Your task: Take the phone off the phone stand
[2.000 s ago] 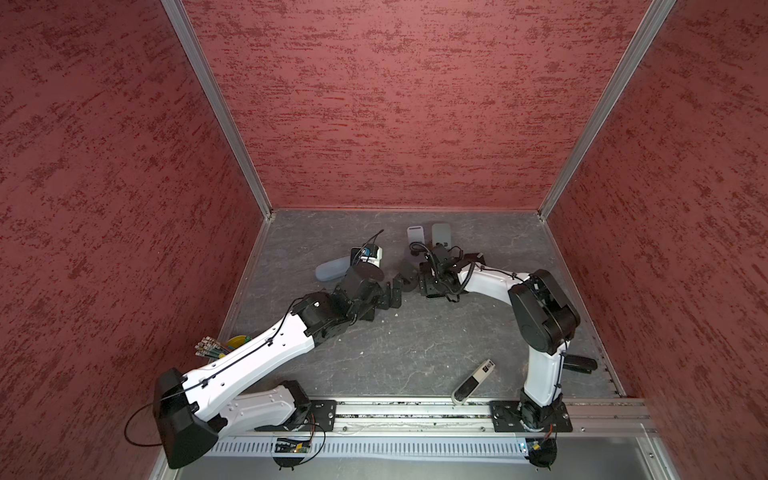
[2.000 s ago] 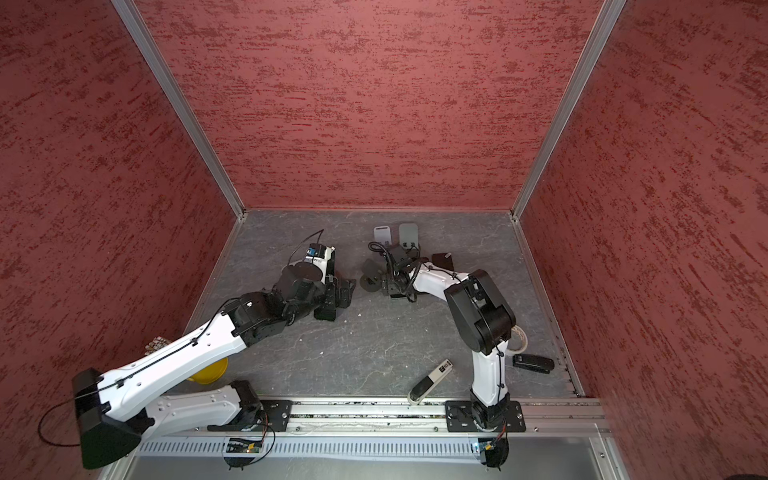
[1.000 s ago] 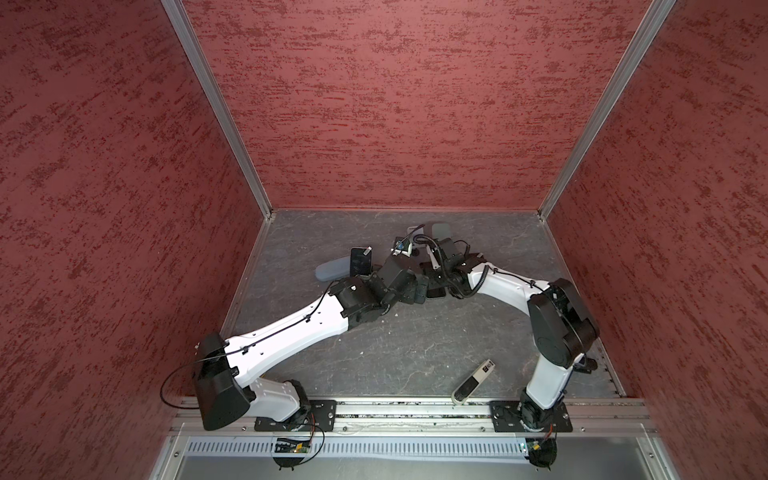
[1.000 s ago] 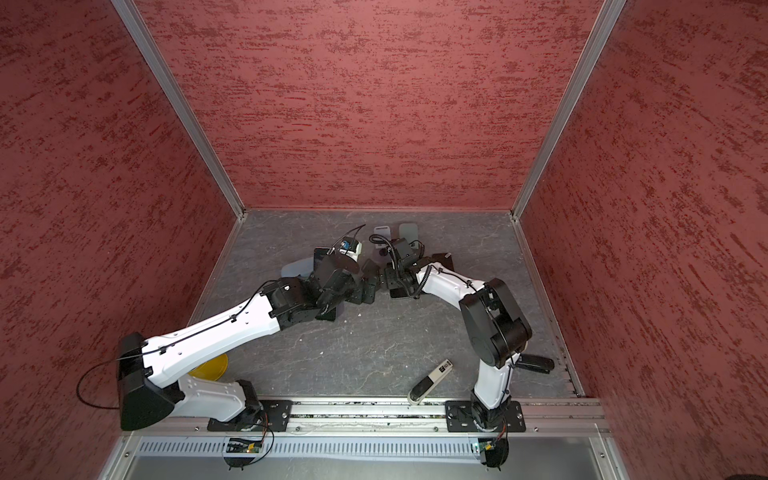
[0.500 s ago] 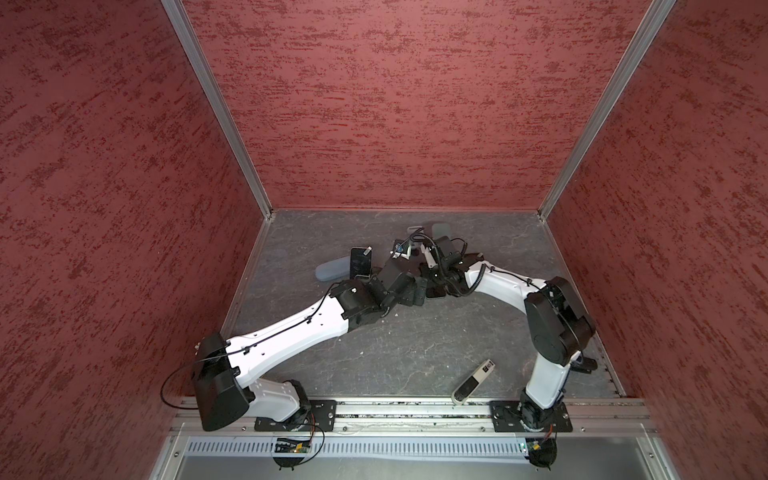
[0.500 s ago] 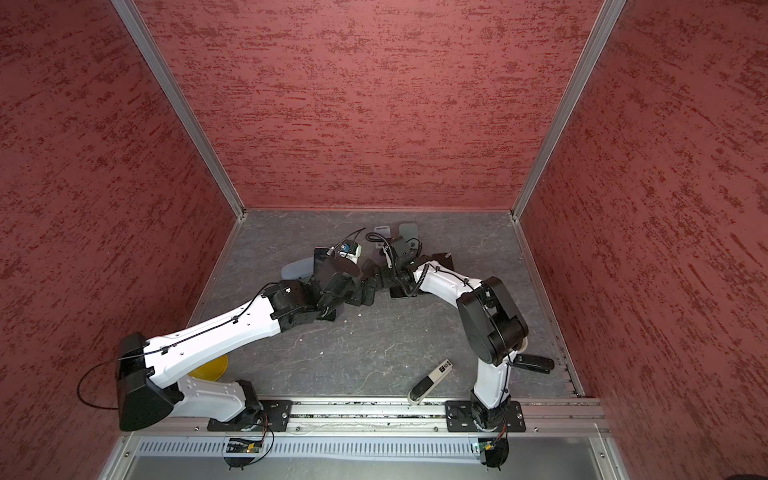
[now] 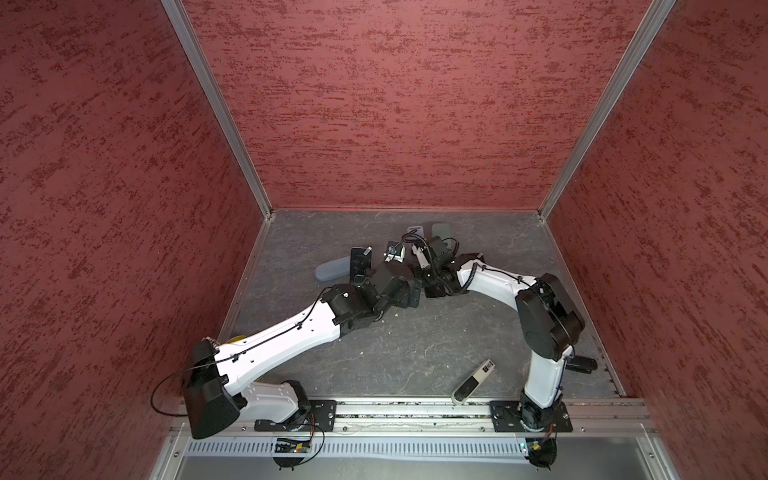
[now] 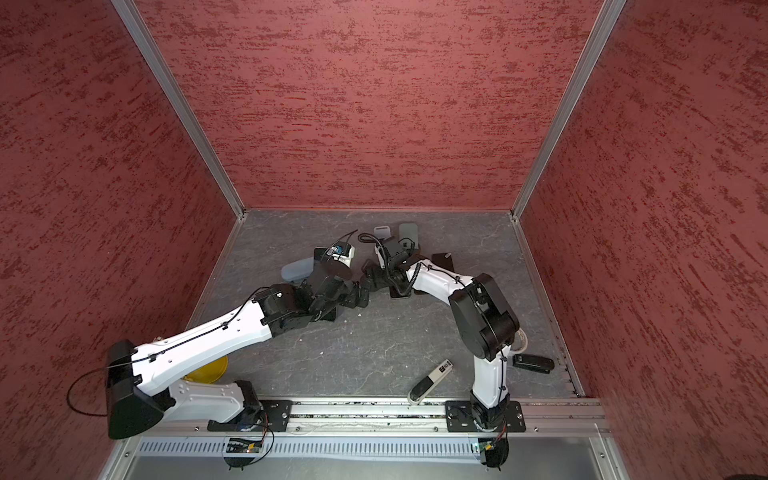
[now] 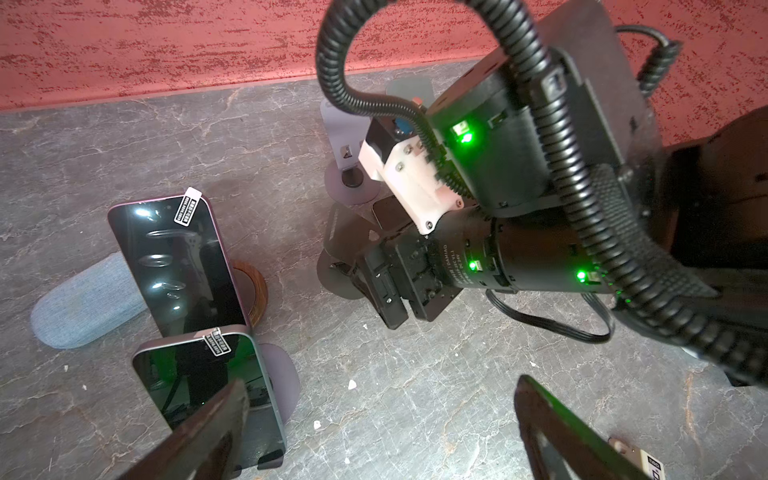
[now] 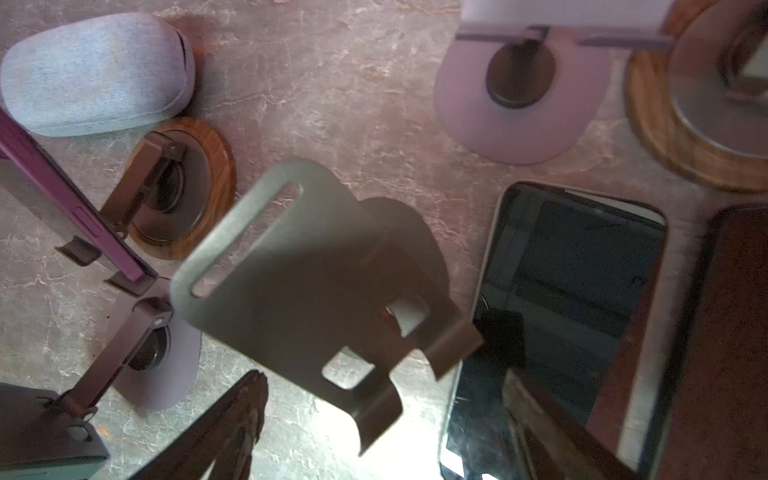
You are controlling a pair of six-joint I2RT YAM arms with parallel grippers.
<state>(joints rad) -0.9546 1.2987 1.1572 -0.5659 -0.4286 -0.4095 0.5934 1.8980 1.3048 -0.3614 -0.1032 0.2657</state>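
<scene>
Where glossy phone [image 10: 561,316] lies flat, slotted matte stand [image 10: 299,282] tilts.

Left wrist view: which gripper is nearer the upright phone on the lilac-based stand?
Left. The left gripper has one finger right at that phone; the right gripper is apart, across bare floor, by a dark stand.

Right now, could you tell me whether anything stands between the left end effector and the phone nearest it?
Nothing visible does. In the left wrist view the open left end effector hangs at the nearest phone, one finger over its screen. The other phone stands behind it, the right arm off to one side.
</scene>
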